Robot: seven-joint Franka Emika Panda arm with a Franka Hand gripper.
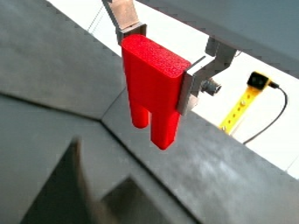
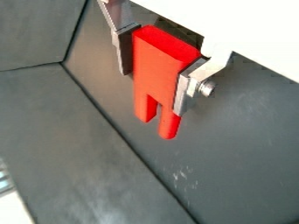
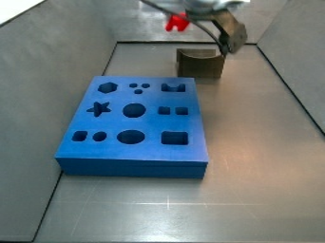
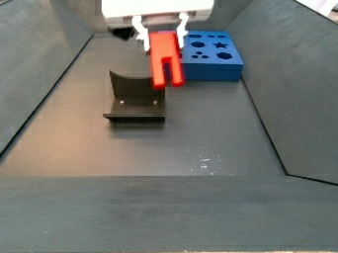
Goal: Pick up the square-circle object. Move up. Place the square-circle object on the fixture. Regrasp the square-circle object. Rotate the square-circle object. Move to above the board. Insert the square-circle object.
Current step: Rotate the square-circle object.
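The square-circle object point(image 1: 158, 87) is a red flat block with two prongs, one square and one round, pointing down. My gripper point(image 1: 162, 59) is shut on its upper part in both wrist views point(image 2: 155, 70). In a side view the object point(image 4: 164, 57) hangs from the gripper point(image 4: 158, 30) above the floor, just right of the fixture point(image 4: 134, 99) and apart from it. In a side view only a bit of red point(image 3: 178, 21) shows under the gripper point(image 3: 191, 11), near the fixture point(image 3: 200, 63). The blue board point(image 3: 133, 128) with shaped holes lies flat on the floor point(image 4: 211, 54).
Grey walls close in the work floor on all sides. A yellow item with a black cable point(image 1: 246, 101) lies outside the wall. The board takes up the floor beyond the fixture.
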